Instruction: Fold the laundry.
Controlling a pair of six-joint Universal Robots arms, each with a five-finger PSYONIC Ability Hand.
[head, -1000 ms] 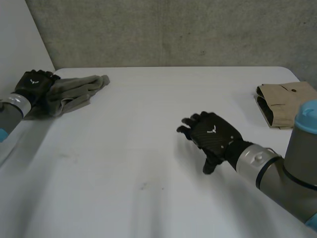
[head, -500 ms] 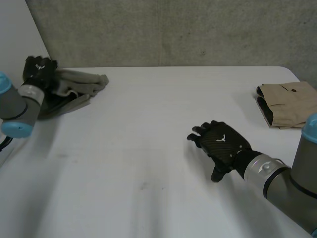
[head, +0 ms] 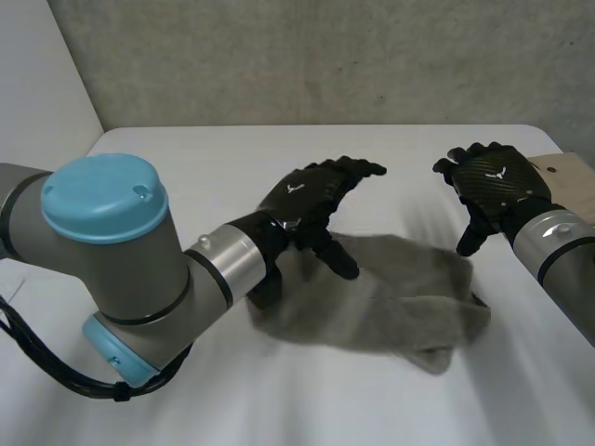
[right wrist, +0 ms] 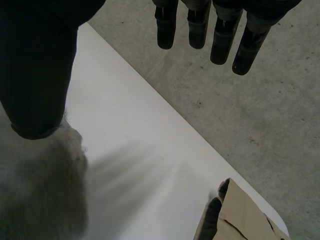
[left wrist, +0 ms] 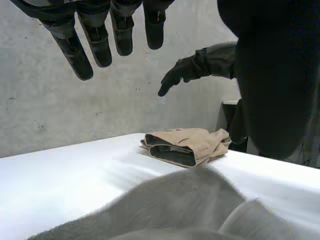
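Left hand [head: 307,200]: fingers straight and spread, hovering over the left part of the grey cloth.
Right hand [head: 493,178]: fingers loose and apart, above the cloth's right end.
Grey cloth [head: 390,297]: rumpled on the white bench [head: 186,177], below both hands.
Tan garment [left wrist: 185,146]: folded, at the bench's right edge.

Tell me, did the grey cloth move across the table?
Yes. The grey cloth has gone from the far left corner of the table to the middle, and now lies much nearer the folded tan garment at the right edge.
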